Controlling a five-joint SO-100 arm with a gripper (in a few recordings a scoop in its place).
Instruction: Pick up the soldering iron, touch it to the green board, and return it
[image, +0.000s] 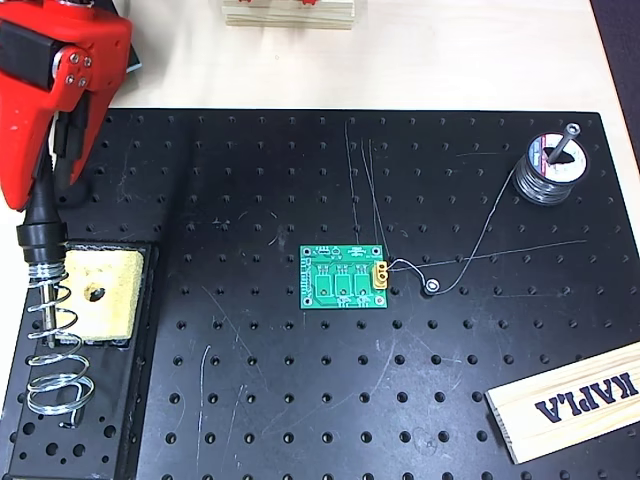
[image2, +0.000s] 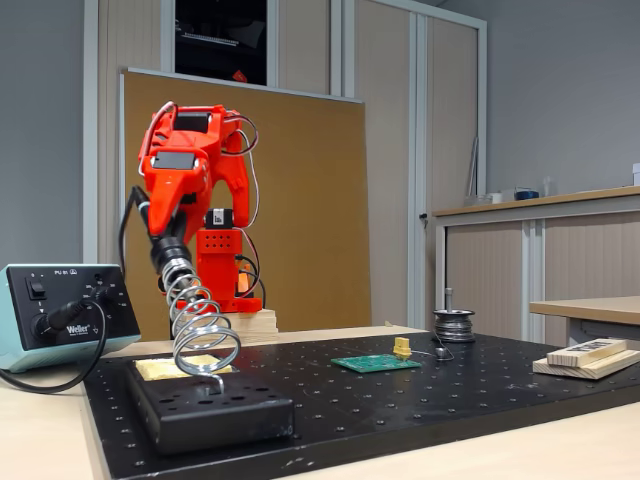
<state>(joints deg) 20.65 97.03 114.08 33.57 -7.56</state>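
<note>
My claw (image2: 168, 232) sits over the soldering iron (image: 42, 232), which is nested in the spring holder (image2: 200, 335); I can't tell whether it's clamped. The iron looks light, stiff and cable-tugged, so I'd grip mid-handle. Beyond lies the green board (image: 344, 278).

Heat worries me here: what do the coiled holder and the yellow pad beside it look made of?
The coiled holder looks like bare steel wire, shiny silver. The yellow pad looks like a sponge: matte, pitted, with a hole in it.
</note>
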